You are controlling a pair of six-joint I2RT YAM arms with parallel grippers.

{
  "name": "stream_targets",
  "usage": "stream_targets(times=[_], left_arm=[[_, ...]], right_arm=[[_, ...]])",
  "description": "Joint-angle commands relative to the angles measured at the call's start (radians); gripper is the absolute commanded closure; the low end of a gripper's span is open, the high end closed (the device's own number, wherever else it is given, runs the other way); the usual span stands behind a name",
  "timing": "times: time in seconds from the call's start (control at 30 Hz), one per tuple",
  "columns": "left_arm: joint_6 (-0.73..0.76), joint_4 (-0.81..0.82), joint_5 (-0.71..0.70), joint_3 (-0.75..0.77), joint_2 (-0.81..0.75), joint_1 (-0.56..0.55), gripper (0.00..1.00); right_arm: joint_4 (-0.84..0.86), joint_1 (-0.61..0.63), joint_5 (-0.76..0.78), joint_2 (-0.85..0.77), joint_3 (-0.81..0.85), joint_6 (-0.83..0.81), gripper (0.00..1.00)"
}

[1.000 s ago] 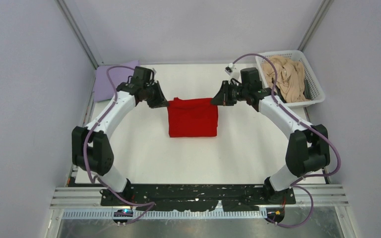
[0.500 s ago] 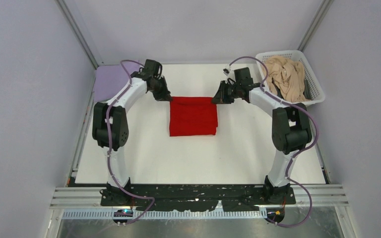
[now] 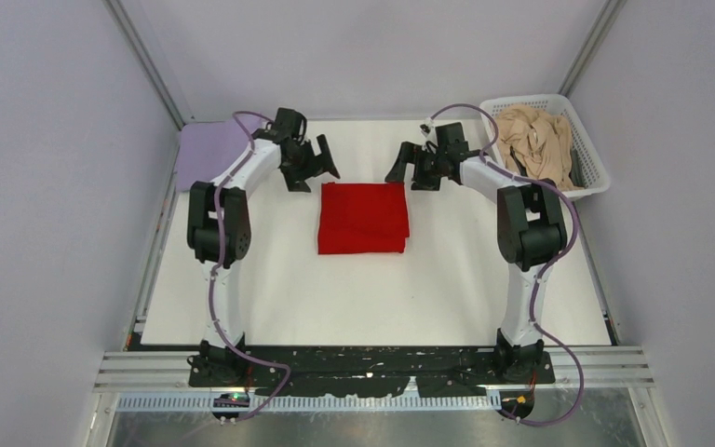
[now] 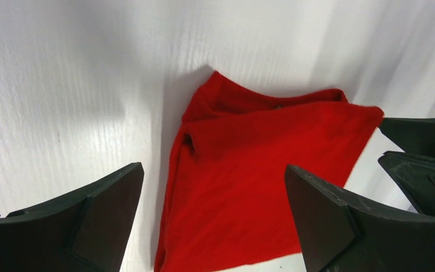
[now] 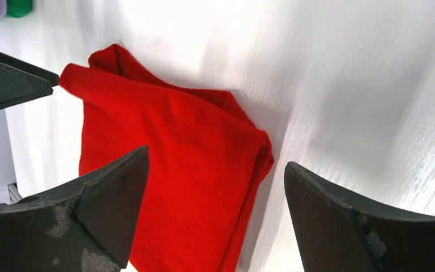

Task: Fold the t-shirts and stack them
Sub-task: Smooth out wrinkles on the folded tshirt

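Bright, even overhead light. Top view: sharp throughout, the white surface [image 3: 372, 289] almost shadowless. Wrist views: the surface glares near white toward 12 o'clock; the red t-shirt [image 4: 260, 187] throws a soft shadow at 9 o'clock in the left view, 3 o'clock in the right.

Top view high above and behind, looking down, wrist views close, angled down, all sharing the red t-shirt [image 3: 363, 219]
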Motion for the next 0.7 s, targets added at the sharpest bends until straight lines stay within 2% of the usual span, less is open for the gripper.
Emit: stream_targets(times=[0.0, 0.13, 0.23, 0.4, 0.67], left_arm=[[-0.01, 0.101, 0.099, -0.103, -0.177, -0.002, 0.0], [-0.041, 0.227, 0.179, -0.227, -0.249, -0.022, 0.0], [-0.044, 0.209, 0.173, -0.229, -0.217, -0.031, 0.0], [-0.065, 0.212, 0.156, -0.188, -0.129, -0.031, 0.01], [-0.193, 0.359, 0.14, -0.107, 0.004, -0.017, 0.01]], right_arm=[[0.075, 0.008, -0.062, -0.166, -0.092, 0.016, 0.05], [0.164, 0.041, -0.154, -0.288, -0.247, 0.037, 0.05], [0.213, 0.069, -0.209, -0.303, -0.311, 0.046, 0.05], [0.253, 0.075, -0.221, -0.256, -0.294, 0.071, 0.05], [0.221, 0.07, -0.14, -0.093, -0.119, 0.06, 0.05]])
